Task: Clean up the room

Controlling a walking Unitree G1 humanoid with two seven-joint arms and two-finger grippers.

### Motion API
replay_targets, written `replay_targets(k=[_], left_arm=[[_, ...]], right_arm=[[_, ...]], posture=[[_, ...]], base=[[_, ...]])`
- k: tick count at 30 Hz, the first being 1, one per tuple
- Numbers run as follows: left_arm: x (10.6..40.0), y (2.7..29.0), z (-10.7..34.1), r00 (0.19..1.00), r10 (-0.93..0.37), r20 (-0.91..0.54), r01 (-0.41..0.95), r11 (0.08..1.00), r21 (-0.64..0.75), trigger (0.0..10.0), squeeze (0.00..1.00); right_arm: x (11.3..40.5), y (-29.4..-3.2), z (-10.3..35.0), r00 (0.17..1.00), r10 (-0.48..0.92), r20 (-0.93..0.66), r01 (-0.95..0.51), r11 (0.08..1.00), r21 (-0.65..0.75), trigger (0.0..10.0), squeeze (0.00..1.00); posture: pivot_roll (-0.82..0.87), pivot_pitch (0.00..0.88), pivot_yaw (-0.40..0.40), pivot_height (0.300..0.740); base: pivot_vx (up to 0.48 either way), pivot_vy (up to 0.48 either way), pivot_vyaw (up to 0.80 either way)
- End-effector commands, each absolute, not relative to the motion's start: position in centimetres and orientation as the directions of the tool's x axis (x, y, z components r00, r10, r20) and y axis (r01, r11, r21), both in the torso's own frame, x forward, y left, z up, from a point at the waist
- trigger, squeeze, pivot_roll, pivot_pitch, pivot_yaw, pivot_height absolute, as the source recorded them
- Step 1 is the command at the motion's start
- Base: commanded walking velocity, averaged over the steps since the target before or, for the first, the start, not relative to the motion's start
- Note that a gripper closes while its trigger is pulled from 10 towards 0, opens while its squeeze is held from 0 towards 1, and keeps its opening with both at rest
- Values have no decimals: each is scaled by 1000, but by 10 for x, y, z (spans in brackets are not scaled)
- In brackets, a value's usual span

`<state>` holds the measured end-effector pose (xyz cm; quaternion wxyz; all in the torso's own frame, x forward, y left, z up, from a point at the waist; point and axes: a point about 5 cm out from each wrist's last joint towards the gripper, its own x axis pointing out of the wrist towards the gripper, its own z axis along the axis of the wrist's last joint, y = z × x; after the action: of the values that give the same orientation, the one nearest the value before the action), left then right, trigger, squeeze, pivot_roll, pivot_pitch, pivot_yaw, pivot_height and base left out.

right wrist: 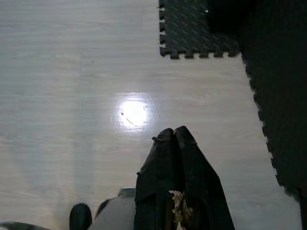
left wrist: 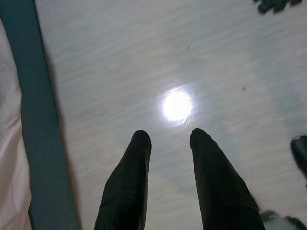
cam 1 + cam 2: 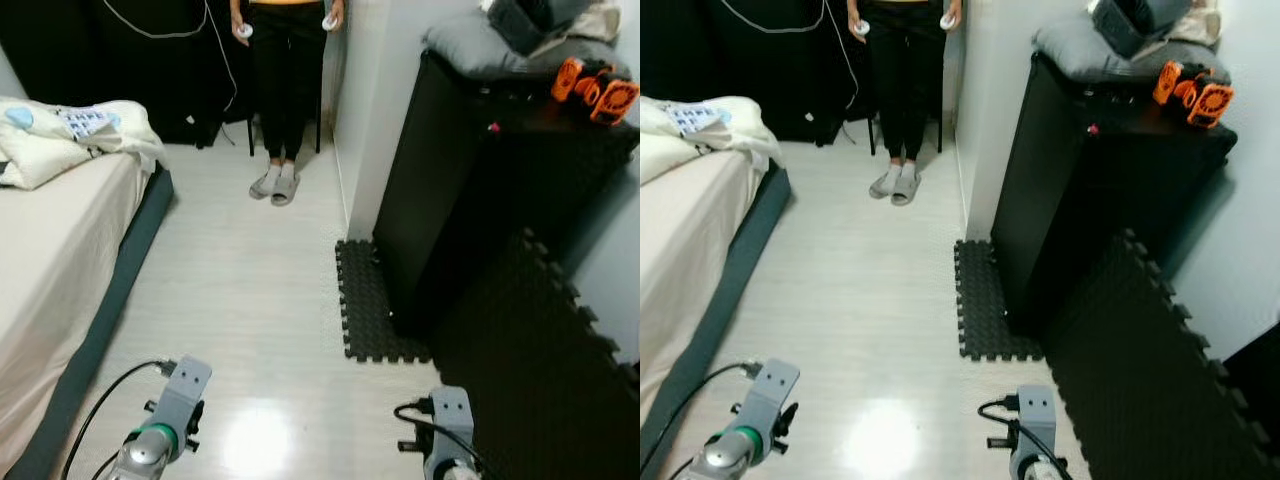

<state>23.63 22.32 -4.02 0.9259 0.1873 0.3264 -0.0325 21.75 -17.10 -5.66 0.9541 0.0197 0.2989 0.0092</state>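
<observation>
A bed (image 3: 50, 260) with a pale sheet is seen along the left side of the room, edged by a dark blue-grey frame (image 3: 120, 290), and a crumpled white blanket (image 3: 70, 135) is piled at its far end. The pale wooden floor (image 3: 240, 290) runs up the middle, marked by a bright spot of reflected light near the robot. At the far end a person (image 3: 285, 80) in dark trousers and grey slippers is standing, with a small white controller held in each hand.

The left gripper (image 2: 168, 139) is held low above the floor beside the bed frame, its two black fingers (image 2: 127, 187) parted with a clear gap between them and nothing in it. The right gripper (image 1: 174, 134) is held low over the floor near the dark foam mat (image 1: 196, 28), its fingers pressed together; a small pale scrap (image 1: 180, 206) is caught between them near their base, and what it is cannot be told.

To the right, interlocking black foam mats (image 3: 380, 310) are laid against a tall black cabinet (image 3: 450, 200). On top of the cabinet a grey cushion (image 3: 490, 50) and an orange and black object (image 3: 597, 88) are resting.
</observation>
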Motion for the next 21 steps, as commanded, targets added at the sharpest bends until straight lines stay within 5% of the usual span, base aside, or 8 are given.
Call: replay_targets(k=[1,21], left_arm=[[234,221,-42,778,53,-626,204,922,331,10000,0],[225,214,-51,768,73,-636,169,935,312,10000,0]], right_arm=[[214,-172,-60,810,14,-587,23,998,57,10000,0],[230,-176,-50,823,40,-567,-47,999,2,10000,0]], posture=[[63,34,45,701],[72,47,-23,701]], base=[[469,0,0],[428,0,62]])
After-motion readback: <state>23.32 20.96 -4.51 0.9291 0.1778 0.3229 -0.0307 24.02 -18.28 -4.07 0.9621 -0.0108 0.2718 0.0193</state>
